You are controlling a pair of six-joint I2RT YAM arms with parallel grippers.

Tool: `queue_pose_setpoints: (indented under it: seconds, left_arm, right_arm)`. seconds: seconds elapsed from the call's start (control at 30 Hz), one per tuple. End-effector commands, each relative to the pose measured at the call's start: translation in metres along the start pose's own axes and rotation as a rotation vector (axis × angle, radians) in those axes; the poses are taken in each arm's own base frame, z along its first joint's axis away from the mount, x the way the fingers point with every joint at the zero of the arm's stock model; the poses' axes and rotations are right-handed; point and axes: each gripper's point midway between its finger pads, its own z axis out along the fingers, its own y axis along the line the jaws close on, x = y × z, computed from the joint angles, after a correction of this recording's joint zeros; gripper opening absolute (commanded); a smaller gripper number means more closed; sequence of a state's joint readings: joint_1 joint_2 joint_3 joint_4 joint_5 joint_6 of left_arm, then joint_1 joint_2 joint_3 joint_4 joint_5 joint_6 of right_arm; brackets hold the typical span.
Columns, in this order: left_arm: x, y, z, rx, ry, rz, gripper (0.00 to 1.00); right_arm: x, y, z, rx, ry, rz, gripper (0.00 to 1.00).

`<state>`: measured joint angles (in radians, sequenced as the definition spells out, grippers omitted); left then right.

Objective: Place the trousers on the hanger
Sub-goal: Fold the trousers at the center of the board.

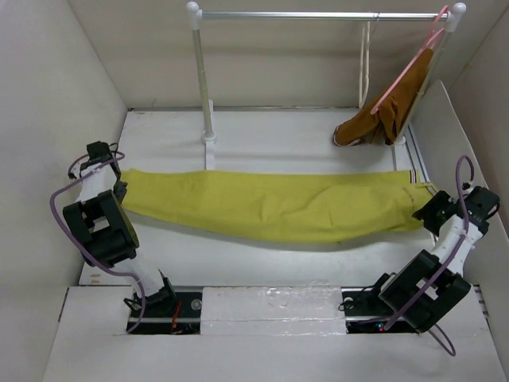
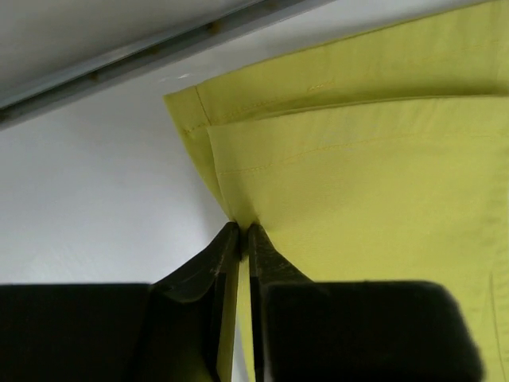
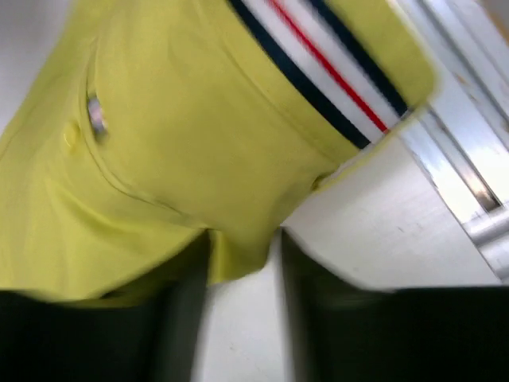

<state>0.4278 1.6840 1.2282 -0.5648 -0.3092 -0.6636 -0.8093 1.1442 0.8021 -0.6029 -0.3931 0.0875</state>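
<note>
The trousers (image 1: 270, 208) are stretched out just above the white table (image 1: 262, 143), leg hems out at 9 o'clock and the striped waistband (image 3: 334, 72) at 3 o'clock in the top view. Over at the hem end, the left gripper (image 2: 243, 231) is clenched tight on the yellow-green cloth, both fingers pinching the edge of a leg with fabric squeezed between them. At the waist end, the right gripper (image 3: 245, 239) has its fingers standing apart with a fold of cloth just below the waistband sitting between them. That view is blurred, so I cannot tell whether it truly grips.

Up at about 1 o'clock from the trousers, the cream-white hanger (image 1: 363, 72) dangles from the metal rail (image 1: 302, 14), well apart from the cloth. Just beside it, toward 2 o'clock, a pink hanger (image 1: 402, 72) carries a rust-brown garment (image 1: 374, 119) whose lower end rests on the table.
</note>
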Motion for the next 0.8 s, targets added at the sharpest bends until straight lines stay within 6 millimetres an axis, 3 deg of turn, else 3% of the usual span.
queue_pose_setpoints:
  seconds: [0.0,0.07,0.1,0.17,0.2,0.23,0.27,0.33,0.4,0.5,0.53,0.57,0.6,0.63,0.67,0.77]
  left_arm:
    - [0.012,0.037,0.016,-0.129,-0.006,0.006,0.06]
    - [0.015,0.041,0.017,-0.165,0.017,0.006,0.12]
    - [0.006,0.036,0.011,-0.15,0.0,-0.013,0.26]
    - [-0.004,0.027,0.0,-0.101,-0.023,-0.035,0.3]
    - [-0.005,0.007,-0.014,0.009,-0.006,-0.056,0.4]
    - [-0.005,0.007,-0.014,0.011,-0.006,-0.055,0.4]
    - [-0.012,-0.001,-0.023,0.06,-0.021,-0.072,0.44]
    - [-0.007,-0.019,-0.036,0.11,-0.03,-0.031,0.47]
    - [-0.013,-0.028,-0.045,0.125,-0.069,0.004,0.47]
    - [-0.019,-0.04,-0.046,0.112,-0.108,0.055,0.45]
    - [-0.015,-0.047,-0.044,0.108,-0.113,0.087,0.45]
    - [-0.014,-0.054,-0.035,0.085,-0.106,0.112,0.44]
    - [-0.022,-0.056,-0.038,0.08,-0.132,0.103,0.43]
    - [-0.023,-0.061,-0.042,0.09,-0.143,0.105,0.43]
    - [-0.017,-0.07,-0.022,0.074,-0.118,0.112,0.43]
    - [-0.025,-0.096,-0.017,0.156,-0.13,0.119,0.43]
  right_arm:
    - [-0.004,-0.03,-0.004,0.133,-0.063,-0.058,0.55]
    - [0.002,-0.02,0.005,0.051,-0.036,-0.058,0.7]
    - [-0.006,-0.009,-0.001,0.011,-0.019,-0.061,0.71]
    - [-0.023,0.005,-0.011,-0.025,-0.063,-0.08,0.71]
    - [-0.038,0.025,-0.023,-0.041,-0.09,-0.125,0.71]
    - [-0.041,0.035,-0.026,-0.047,-0.089,-0.151,0.71]
    - [-0.045,0.047,-0.033,-0.061,-0.11,-0.181,0.71]
    - [-0.048,0.075,-0.041,-0.129,-0.153,-0.227,0.69]
    - [-0.031,0.108,-0.049,-0.213,-0.15,-0.316,0.68]
    - [0.005,0.128,-0.055,-0.292,-0.14,-0.421,0.6]
    - [0.013,0.135,-0.055,-0.338,-0.144,-0.44,0.4]
    - [0.023,0.139,-0.055,-0.377,-0.14,-0.46,0.27]
    - [0.045,0.145,-0.047,-0.428,-0.098,-0.495,0.11]
    - [0.054,0.154,-0.048,-0.488,-0.093,-0.524,0.0]
    - [0.066,0.159,-0.047,-0.536,-0.065,-0.554,0.0]
    - [0.102,0.173,-0.043,-0.653,0.019,-0.691,0.0]
